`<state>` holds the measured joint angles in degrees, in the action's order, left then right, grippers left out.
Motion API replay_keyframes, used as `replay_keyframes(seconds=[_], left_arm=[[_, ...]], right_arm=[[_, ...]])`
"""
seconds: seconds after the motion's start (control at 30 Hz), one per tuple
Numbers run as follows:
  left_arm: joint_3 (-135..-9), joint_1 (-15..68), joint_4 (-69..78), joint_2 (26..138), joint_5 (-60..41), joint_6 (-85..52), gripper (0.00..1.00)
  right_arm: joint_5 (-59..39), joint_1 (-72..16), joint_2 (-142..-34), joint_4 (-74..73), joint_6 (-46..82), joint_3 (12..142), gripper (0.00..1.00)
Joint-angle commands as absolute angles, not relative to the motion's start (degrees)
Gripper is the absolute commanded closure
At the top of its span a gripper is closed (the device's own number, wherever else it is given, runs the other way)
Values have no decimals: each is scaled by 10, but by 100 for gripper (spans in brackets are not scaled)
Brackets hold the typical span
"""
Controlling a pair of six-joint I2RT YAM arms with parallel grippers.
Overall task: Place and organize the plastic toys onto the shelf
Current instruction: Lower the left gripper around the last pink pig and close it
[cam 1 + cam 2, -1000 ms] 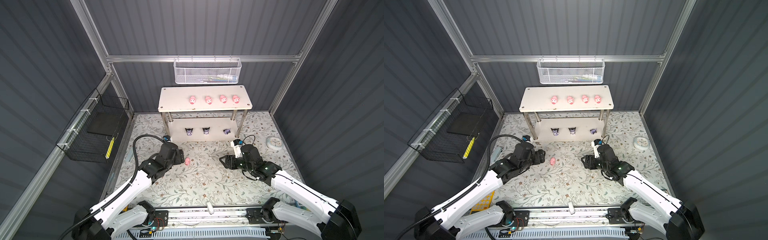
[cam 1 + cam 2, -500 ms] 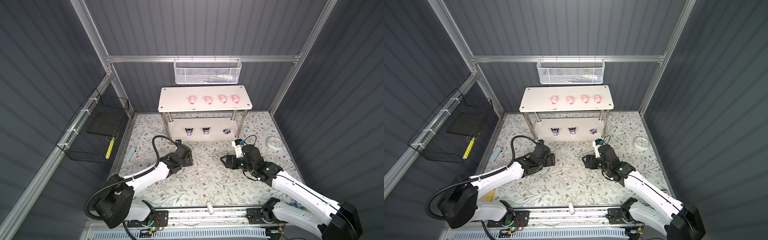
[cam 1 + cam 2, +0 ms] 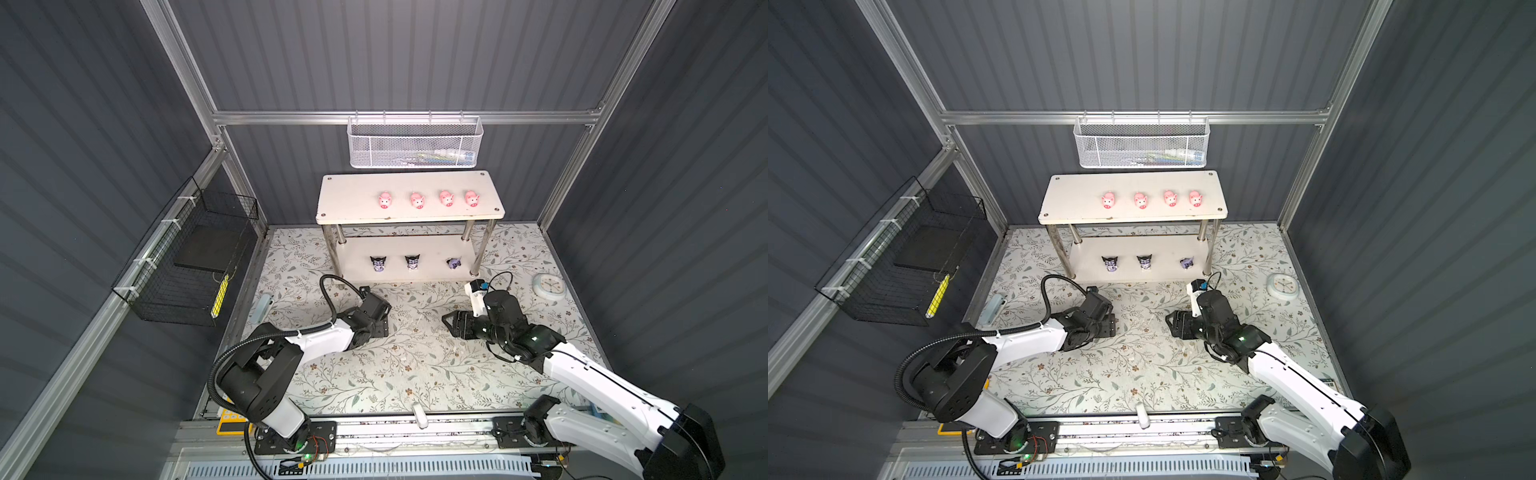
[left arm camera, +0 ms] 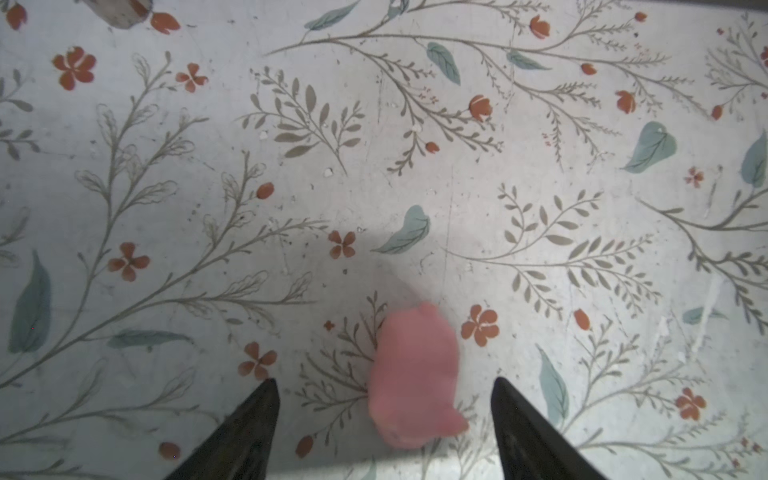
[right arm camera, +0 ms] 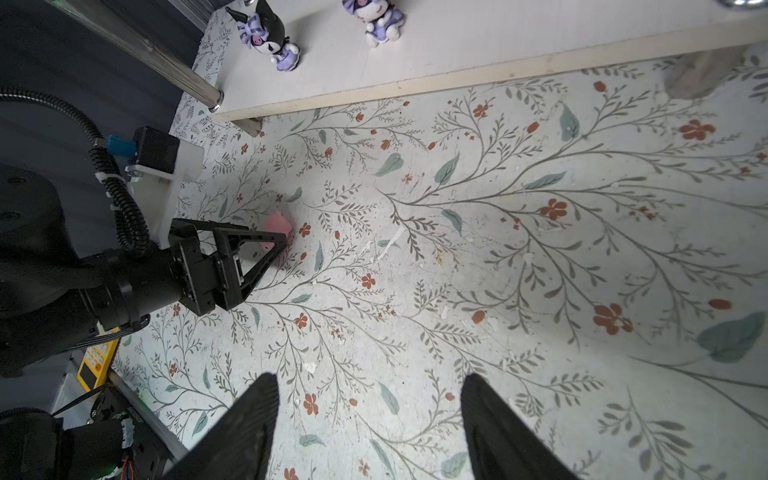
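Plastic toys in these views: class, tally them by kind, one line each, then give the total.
Pink plastic pigs with darker snouts: 5 (four on the top board of the cream-white two-tier shelf, one on the floral mat)
Black-and-purple horned cartoon figures: 3 (all on the lower board)
Total: 8
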<state>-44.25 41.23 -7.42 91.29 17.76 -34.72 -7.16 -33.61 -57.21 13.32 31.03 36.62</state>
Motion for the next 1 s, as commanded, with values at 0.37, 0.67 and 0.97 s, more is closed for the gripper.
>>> replay_keyframes(seconds=[0.37, 0.67, 0.97], left_arm=[[-473, 416, -65, 954, 170, -335, 37], [-472, 415, -66, 955, 164, -336, 49], [-463, 416, -69, 945, 164, -338, 50]], right_arm=[[-81, -323, -588, 124, 300, 360, 29], [-87, -318, -592, 116, 301, 354, 29], [-91, -316, -590, 115, 304, 349, 29]])
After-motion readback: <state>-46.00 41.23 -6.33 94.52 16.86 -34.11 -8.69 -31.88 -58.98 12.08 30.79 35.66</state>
